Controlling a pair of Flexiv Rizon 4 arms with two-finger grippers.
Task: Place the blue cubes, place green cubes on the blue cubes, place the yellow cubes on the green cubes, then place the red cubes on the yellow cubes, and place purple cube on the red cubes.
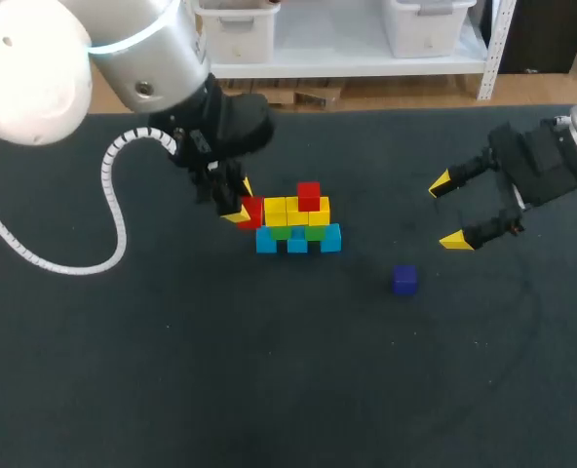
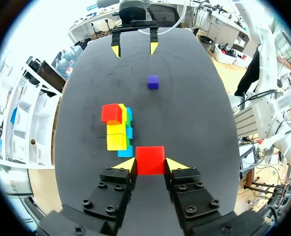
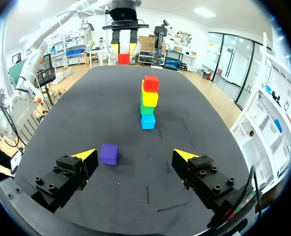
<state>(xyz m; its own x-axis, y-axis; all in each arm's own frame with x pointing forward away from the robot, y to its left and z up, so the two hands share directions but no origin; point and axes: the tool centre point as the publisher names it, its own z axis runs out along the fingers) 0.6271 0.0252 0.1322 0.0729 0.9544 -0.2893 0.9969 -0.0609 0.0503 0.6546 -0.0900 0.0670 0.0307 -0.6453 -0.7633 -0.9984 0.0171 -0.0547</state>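
The left gripper is closed on the held red cube, one yellow tip pressing on each side of it. Just ahead of these fingers, and a little to one side, stands the stack. It has the blue cubes at the bottom, then the green cubes, then a row of yellow cubes. The placed red cube sits on the part of the yellow row that is farther from the fingers. I judge the step in hand to be setting the held red cube on the free yellow place beside the placed one. To do it well, the cube should first be raised clear above the yellow row and brought over the free place with its faces parallel to the neighbour. Then it should go straight down, and the fingers should release only when it rests flat. A push from the side could shift the yellow row, because the cube is now very near the end of the stack. The purple cube lies alone on the table, near the right gripper and just beside one of its fingers in the right wrist view. This gripper is spread wide and holds nothing.
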